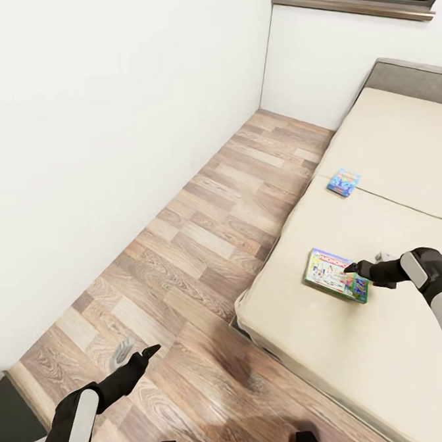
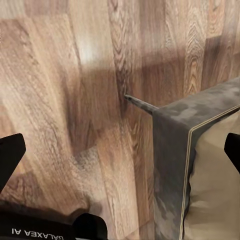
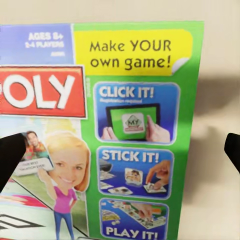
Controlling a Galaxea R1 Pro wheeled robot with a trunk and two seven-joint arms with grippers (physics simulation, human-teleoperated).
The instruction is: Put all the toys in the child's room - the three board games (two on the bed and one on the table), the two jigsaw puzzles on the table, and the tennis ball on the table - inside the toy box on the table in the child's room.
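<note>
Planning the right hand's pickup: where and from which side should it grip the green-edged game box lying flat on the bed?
Grip the green-edged game box across its thin edges, from above. It lies flat on the bed, so only its rim offers purchase. The right hand hovers open over its green side strip, fingers spread wide; the short side with that strip looks easiest to pinch.
</note>
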